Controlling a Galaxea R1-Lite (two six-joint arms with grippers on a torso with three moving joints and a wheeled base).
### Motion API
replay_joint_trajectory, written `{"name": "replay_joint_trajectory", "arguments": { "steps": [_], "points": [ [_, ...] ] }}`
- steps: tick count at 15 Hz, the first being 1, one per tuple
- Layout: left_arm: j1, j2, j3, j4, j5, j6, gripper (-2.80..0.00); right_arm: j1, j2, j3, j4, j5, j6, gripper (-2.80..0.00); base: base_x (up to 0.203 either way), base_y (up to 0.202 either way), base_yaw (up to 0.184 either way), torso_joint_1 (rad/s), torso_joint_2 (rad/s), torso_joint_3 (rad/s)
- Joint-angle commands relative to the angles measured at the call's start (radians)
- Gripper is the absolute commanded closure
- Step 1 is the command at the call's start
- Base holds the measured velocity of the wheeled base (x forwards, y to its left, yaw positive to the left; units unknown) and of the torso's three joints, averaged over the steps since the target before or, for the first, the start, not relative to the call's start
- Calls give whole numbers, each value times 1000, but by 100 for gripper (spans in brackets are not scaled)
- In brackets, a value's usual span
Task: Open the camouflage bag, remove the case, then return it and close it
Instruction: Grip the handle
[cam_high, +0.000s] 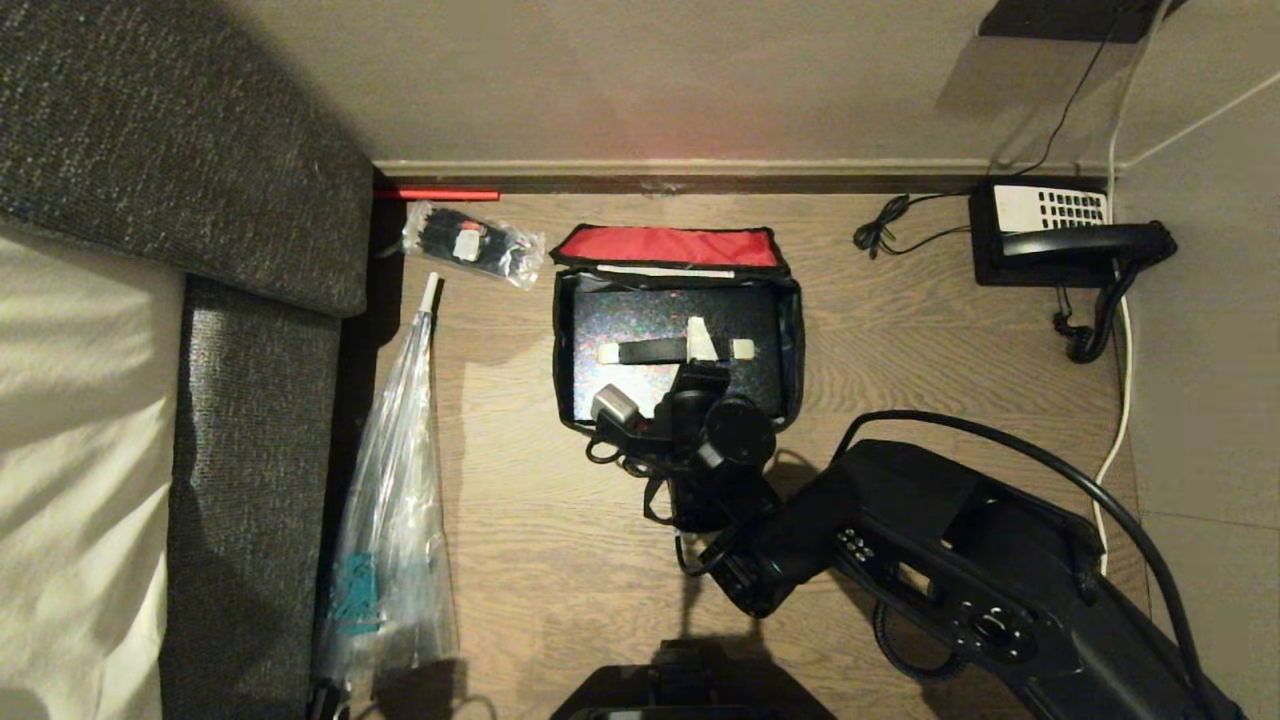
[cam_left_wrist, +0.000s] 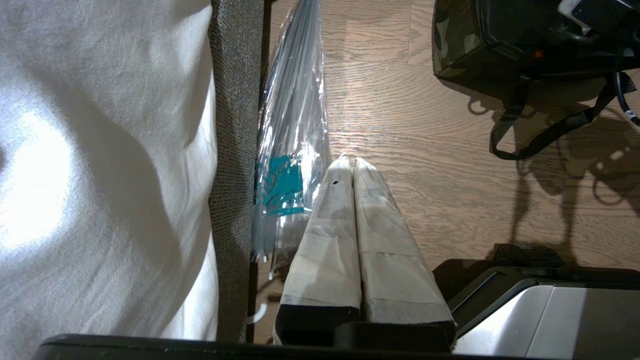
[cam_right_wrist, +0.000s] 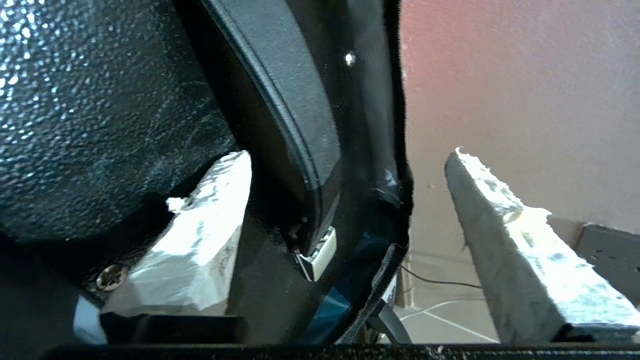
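The camouflage bag (cam_high: 563, 345) stands open on the wooden floor, its red-lined lid (cam_high: 668, 246) folded back toward the wall. Inside lies the case (cam_high: 625, 315), black and glittery, with its black handle (cam_high: 650, 351) on top. My right gripper (cam_high: 700, 352) hangs over that handle near its right end. In the right wrist view the right gripper (cam_right_wrist: 350, 155) is open, its taped fingers (cam_right_wrist: 200, 240) wide apart. The handle (cam_right_wrist: 295, 125) and the bag's rim (cam_right_wrist: 395, 150) lie between them, untouched. My left gripper (cam_left_wrist: 350, 162) is shut and empty, parked low over the floor, with the bag (cam_left_wrist: 450, 40) beyond it.
A long clear folded umbrella (cam_high: 395, 500) lies along the grey sofa (cam_high: 250, 200) on the left. A small clear packet of black items (cam_high: 470, 243) sits by the bag's back left corner. A black telephone (cam_high: 1060, 235) with cords stands at the back right. The wall runs close behind the bag.
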Motion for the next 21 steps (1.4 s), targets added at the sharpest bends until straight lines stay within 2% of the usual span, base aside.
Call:
{"name": "replay_joint_trajectory", "arguments": {
  "steps": [1,16,21],
  "points": [
    [0,1,0,0,0,0,0,1,22,-4,-4,-2,-9,-280,0,0,0,0,0,0],
    [0,1,0,0,0,0,0,1,16,-10,-4,2,-12,-280,0,0,0,0,0,0],
    [0,1,0,0,0,0,0,1,28,-64,-4,2,-36,-280,0,0,0,0,0,0]
  ]
}}
